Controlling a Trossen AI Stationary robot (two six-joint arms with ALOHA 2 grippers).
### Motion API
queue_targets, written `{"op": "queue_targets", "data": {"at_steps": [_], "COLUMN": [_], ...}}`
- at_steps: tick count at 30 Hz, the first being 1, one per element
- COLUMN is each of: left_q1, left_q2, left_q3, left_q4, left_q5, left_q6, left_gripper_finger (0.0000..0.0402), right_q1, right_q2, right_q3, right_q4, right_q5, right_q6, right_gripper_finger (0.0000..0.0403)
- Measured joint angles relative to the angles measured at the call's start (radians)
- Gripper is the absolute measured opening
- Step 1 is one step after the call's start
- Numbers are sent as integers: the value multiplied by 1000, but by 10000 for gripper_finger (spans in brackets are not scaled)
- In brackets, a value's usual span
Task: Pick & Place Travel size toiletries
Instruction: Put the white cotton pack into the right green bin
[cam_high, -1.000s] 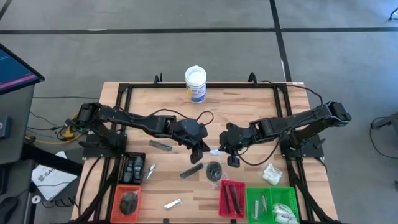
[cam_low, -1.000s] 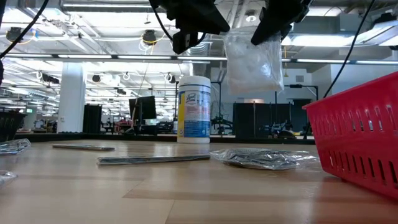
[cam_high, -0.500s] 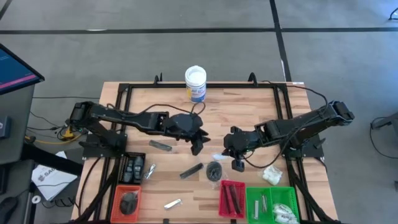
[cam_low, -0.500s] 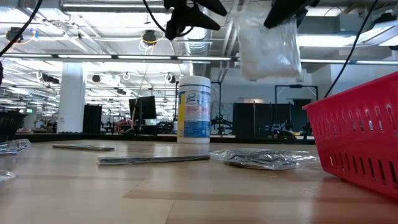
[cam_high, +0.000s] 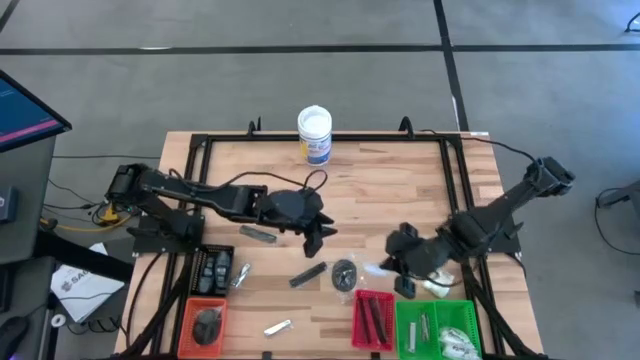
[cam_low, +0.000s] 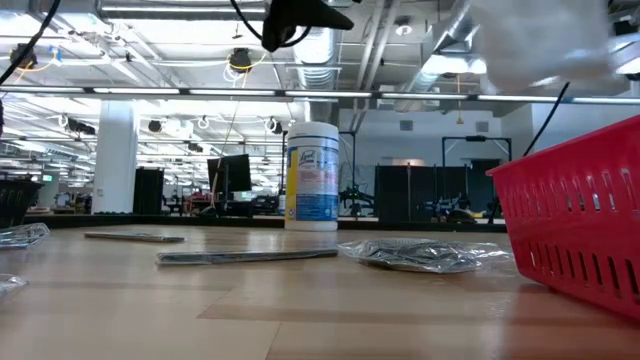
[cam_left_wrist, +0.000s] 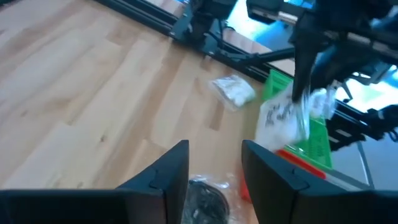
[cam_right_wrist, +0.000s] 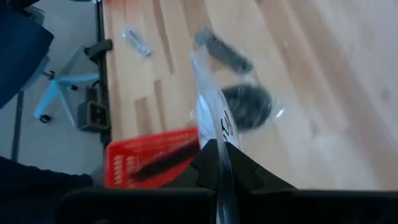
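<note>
High view: right gripper (cam_high: 404, 272) positioned over table (cam_high: 380, 190) near the front right, just behind red tray (cam_high: 372, 320) and green tray (cam_high: 440, 325), fingers pinched shut on clear packet (cam_high: 380, 268) with white contents, packet held off the wood. Right wrist view confirms grip: packet edge (cam_right_wrist: 211, 118) clamped between the closed fingertips, hanging above dark round disc (cam_right_wrist: 247, 106) and slim black stick (cam_right_wrist: 222, 51), red tray (cam_right_wrist: 149, 163) to one side. Left gripper (cam_high: 315, 238) stationed over mid-table, holding nothing; left wrist view shows fingers (cam_left_wrist: 165, 177) parted to a moderate gap with the wrapped dark disc in view between them. Remaining toiletries noted: dark disc (cam_high: 344, 273) in clear wrap beside black stick (cam_high: 308, 274), second dark stick (cam_high: 259, 234) further left, silvery sachet (cam_high: 277, 326) near the front edge, another silvery piece (cam_high: 241, 272) beside black tray (cam_high: 212, 268), white-filled packet (cam_high: 436, 280) loose on the wood at the right. Orange tray (cam_high: 207, 322) at front left carries a dark item; red tray carries dark sticks; green tray carries small white and silvery pieces. White tub (cam_high: 314, 134) with blue label upright at the back edge. Low view: tub (cam_low: 312, 176) standing beyond flat stick (cam_low: 245, 256) and wrapped disc (cam_low: 420, 254), red tray wall (cam_low: 575, 230) at right, held packet blurred at upper right.
</note>
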Motion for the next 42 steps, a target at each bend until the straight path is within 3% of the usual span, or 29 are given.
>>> {"op": "queue_targets", "data": {"at_steps": [7, 14, 26, 32, 42], "left_q1": [-115, -204, -265, -274, -265], "left_q2": [11, 20, 29, 45, 106], "left_q3": [-1, -2, -1, -1, -1], "left_q4": [66, 156, 261, 323, 395], "left_q5": [-81, -153, -437, -503, -543], "left_q6": [-46, -138, -287, -313, -363], "left_gripper_finger": [140, 140, 140, 140, 140], "right_q1": [221, 419, 732, 830, 892], "right_q2": [-19, -19, -6, 61, 172], "right_q3": [0, 40, 86, 86, 98], "right_q4": [-143, -305, -503, -558, -568], "right_q5": [93, 116, 159, 160, 209], "right_q6": [267, 478, 792, 896, 1038], "right_gripper_finger": [0, 0, 0, 0, 0]}}
